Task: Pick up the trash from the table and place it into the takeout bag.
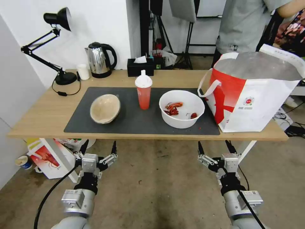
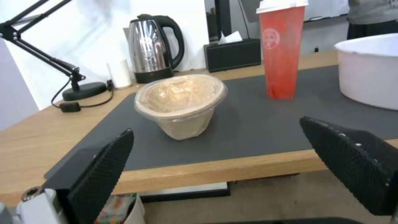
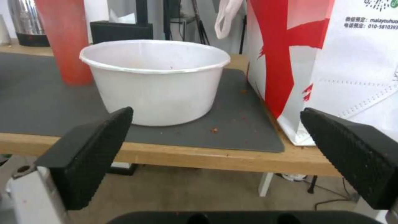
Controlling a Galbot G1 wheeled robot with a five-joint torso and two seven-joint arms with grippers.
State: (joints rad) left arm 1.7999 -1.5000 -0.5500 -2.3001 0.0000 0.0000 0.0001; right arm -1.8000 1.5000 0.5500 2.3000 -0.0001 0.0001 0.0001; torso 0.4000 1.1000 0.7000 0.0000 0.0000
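On the dark mat (image 1: 133, 122) of the table (image 1: 41, 111) stand three pieces of trash. The beige pulp bowl (image 1: 105, 108) (image 2: 181, 102) tilts at the left. A red cup with a white lid (image 1: 143, 93) (image 2: 282, 53) (image 3: 66, 40) stands in the middle. To its right is the white bowl with red shell scraps (image 1: 181, 109) (image 3: 155, 81). The takeout bag (image 1: 254, 92) (image 3: 331, 62) stands open at the table's right end. Both grippers hang below the front edge, open and empty: left gripper (image 1: 99, 148) (image 2: 217, 130) before the beige bowl, right gripper (image 1: 214, 148) (image 3: 216, 112) before the mat's right corner.
Along the back edge stand a steel kettle (image 1: 100, 60), a black tissue box (image 1: 140, 67), a small white cup (image 1: 83, 72) and a black desk lamp (image 1: 60, 76) with its cable. A small red-and-white bag (image 1: 47, 157) and a paper cup (image 1: 23, 161) sit on the floor at the left.
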